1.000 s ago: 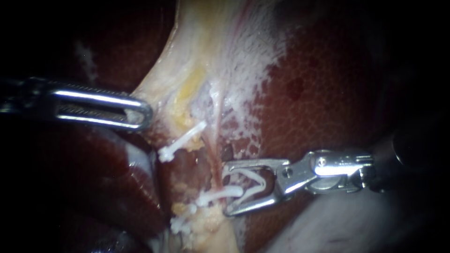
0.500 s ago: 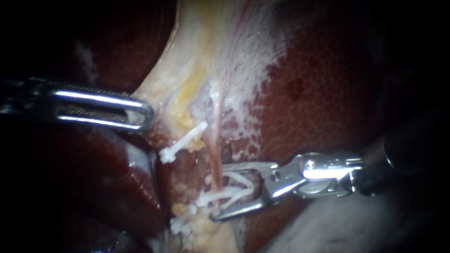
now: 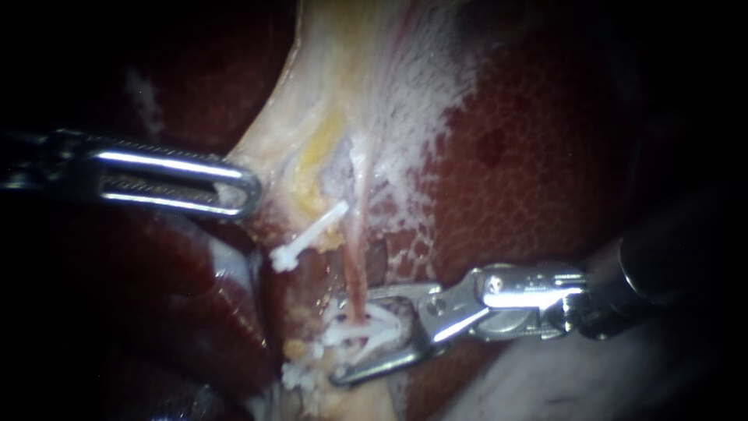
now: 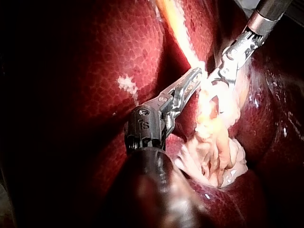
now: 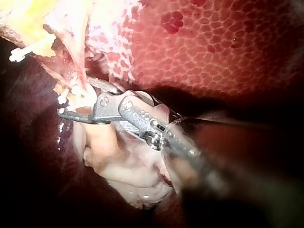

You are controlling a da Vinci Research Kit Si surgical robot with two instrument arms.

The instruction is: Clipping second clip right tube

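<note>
Endoscope: left instrument [image 3: 241,191] enters from the left, jaws closed on the edge of the pale tissue [image 3: 327,101], no gap showing. Right instrument [image 3: 352,334] enters from the right, jaws standing apart and carrying a white loaded clip [image 3: 386,323] between them, one jaw above and one below. The jaws straddle the thin pink right tube [image 3: 354,265], which runs down from the pale tissue into them. An upper clip [image 3: 308,234] lies slanted just left of the tube, and the lower clips [image 3: 300,373] bunch just left of the jaw tips. Dark red liver [image 3: 530,179] lies to the right. Left wrist: left instrument [image 4: 194,76] is clamped on the pale tissue [image 4: 213,123], with the right instrument [image 4: 216,78] just beside its tip and liver [image 4: 95,57] behind. Right wrist: right instrument [image 5: 78,99] has its jaws parted around the tube [image 5: 80,71]. The upper clip [image 5: 23,52] sits ahead and to the side, apart from the jaws, and liver [image 5: 213,42] lies beyond.
</note>
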